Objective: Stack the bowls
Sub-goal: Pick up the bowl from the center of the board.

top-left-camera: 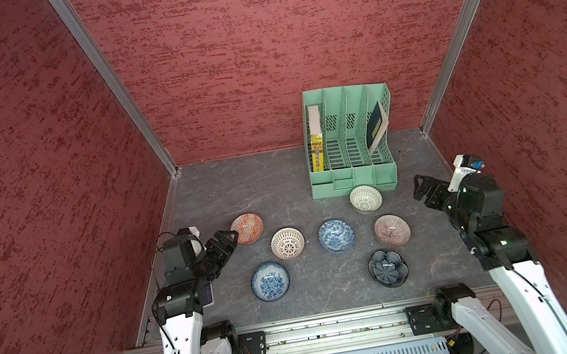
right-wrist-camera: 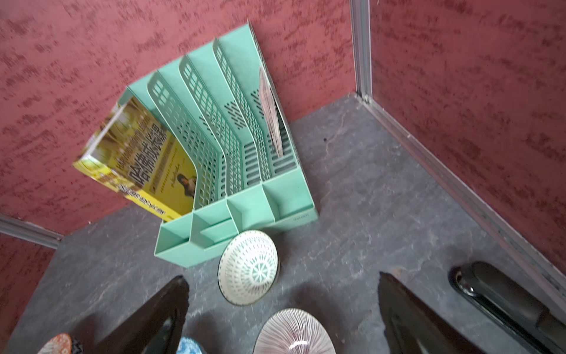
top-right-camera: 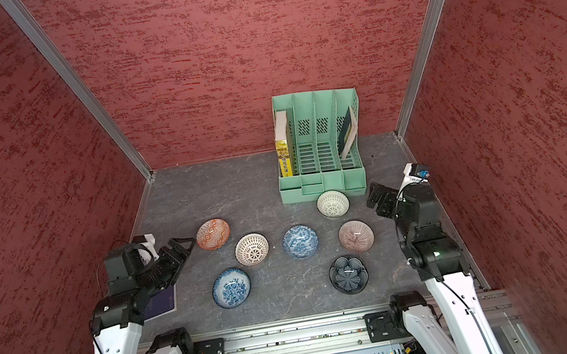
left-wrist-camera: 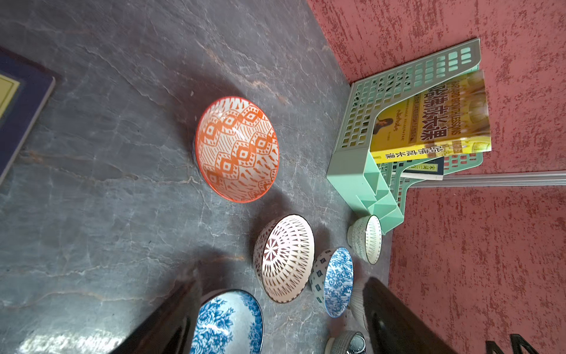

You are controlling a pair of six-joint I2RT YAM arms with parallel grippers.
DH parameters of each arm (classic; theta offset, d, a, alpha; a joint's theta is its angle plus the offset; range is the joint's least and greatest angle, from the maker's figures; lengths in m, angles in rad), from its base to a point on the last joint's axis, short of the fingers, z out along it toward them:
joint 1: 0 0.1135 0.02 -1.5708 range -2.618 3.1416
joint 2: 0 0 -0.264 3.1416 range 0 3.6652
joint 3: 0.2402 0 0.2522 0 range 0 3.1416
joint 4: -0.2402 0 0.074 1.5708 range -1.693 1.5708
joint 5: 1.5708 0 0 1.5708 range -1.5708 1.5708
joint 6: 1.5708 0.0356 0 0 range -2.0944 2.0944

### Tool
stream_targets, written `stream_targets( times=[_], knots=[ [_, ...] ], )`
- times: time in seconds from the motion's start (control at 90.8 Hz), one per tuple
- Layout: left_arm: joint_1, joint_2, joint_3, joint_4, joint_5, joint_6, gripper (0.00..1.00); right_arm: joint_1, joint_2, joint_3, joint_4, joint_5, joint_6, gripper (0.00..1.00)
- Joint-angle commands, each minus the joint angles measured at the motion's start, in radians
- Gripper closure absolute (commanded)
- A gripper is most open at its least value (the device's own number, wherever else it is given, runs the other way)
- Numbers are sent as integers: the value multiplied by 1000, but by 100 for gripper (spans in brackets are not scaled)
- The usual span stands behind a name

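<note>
left gripper: hovering at the left side of the table, jaws standing wide apart and gripping nothing.
orange bowl: sitting upright just beyond the left gripper's tips; the wrist view shows it lying ahead of the fingers, not between them.
front blue bowl: resting near the table's front edge; seen from the left wrist, it is showing partly in the gap between the two fingers.
cream lattice bowl: sitting between the orange bowl and the central blue bowl.
right gripper: hanging at the table's right side, jaws spread wide, holding nothing.
second lattice bowl: standing just in front of the file rack, ahead of the right gripper's tips and apart from them.
pink striped bowl: lying near the right arm; seen from the right wrist, it is appearing between the two fingers, untouched.
dark flower bowl: resting front right.
arrangement: all seven bowls are sitting separately on the table.
</note>
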Motion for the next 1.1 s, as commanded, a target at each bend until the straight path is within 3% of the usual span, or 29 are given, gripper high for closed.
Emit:
stream_targets(
  times=[0.0, 0.077, 0.231, 0.452, 0.551, 0.859, 0.937, 1.014, 1.091],
  knots=[
    [-4, 23, 35, -67, 76, 27, 14, 3, 12, 65, -127, -22, 20, 6],
    [-4, 40, 54, -98, 108, 36, 13, 3, 27, 98, -191, 1, 48, 13],
    [-1, 78, 67, -105, 218, 34, 10, 3, 88, 155, -345, 23, 96, 14],
    [-1, 125, 99, -163, 222, 53, 8, 3, 149, 110, -481, 11, 141, 18],
    [-1, 117, 87, -151, 208, 51, 7, 7, 177, 107, -495, -15, 155, 25],
    [-1, 162, 62, -128, 158, 48, 6, 6, 260, 48, -493, -109, 253, 28],
    [-1, 161, 52, -115, 163, 48, 6, 6, 267, -6, -449, -138, 289, 31],
    [1, 161, 39, -96, 164, 49, 5, 6, 286, -44, -406, -146, 306, 41],
    [2, 167, 34, -90, 160, 48, 5, 6, 305, -78, -377, -130, 327, 43]
  ],
)
